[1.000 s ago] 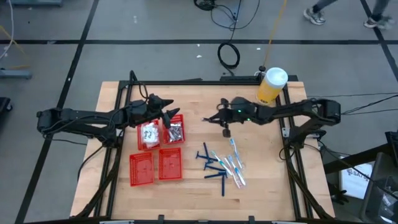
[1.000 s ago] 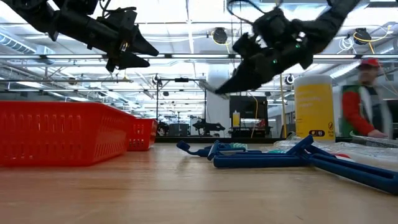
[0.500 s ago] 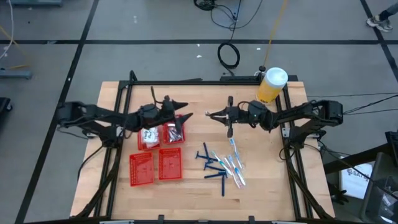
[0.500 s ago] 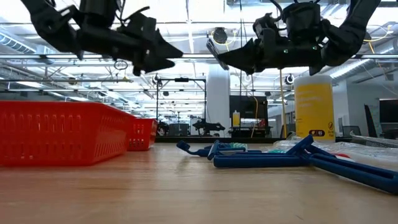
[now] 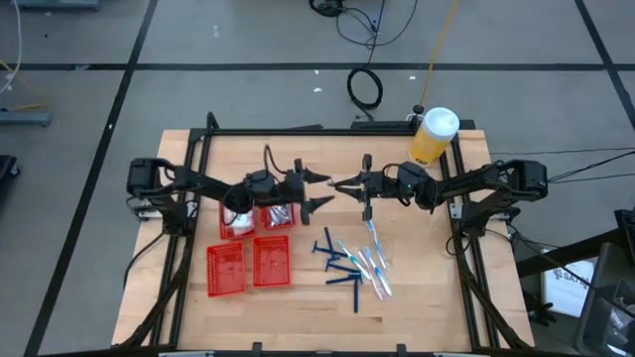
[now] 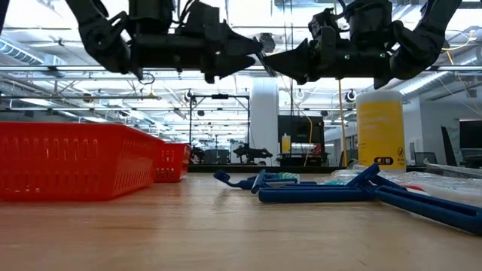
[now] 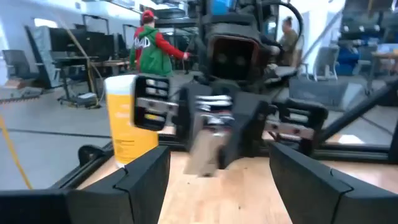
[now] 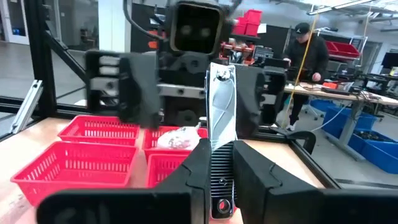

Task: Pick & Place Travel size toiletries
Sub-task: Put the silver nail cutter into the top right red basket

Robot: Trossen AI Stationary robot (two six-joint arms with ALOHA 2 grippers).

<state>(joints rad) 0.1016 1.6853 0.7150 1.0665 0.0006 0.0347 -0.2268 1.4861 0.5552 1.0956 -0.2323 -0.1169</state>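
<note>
A pale wooden table [image 5: 417,297] in a black frame is carrying four red mesh baskets [image 5: 254,243] set in a square on its left half. The two far baskets are holding items: one white packets [image 5: 236,216], the other small silver tubes [image 5: 275,212]; the two near baskets are showing no contents. A cylindrical yellow jar [image 5: 433,137] with a white lid is standing at the far right corner. On the bare wood right of the baskets, dark blue razors [image 5: 342,266] and clear-wrapped toothbrushes [image 5: 373,260] are lying loose in a heap. The low view is showing the basket walls as fine plastic lattice and the razors as slim angled handles. Both arms are meeting nose to nose above the table's middle. The right gripper [image 5: 343,184] is pinching a flat silver tube [image 8: 221,115] upright between nearly closed fingers, a detail only the right wrist view is making clear. The left gripper [image 5: 319,190] is hovering opposite, its fingers [image 7: 146,167] spread apart and holding nothing.
</note>
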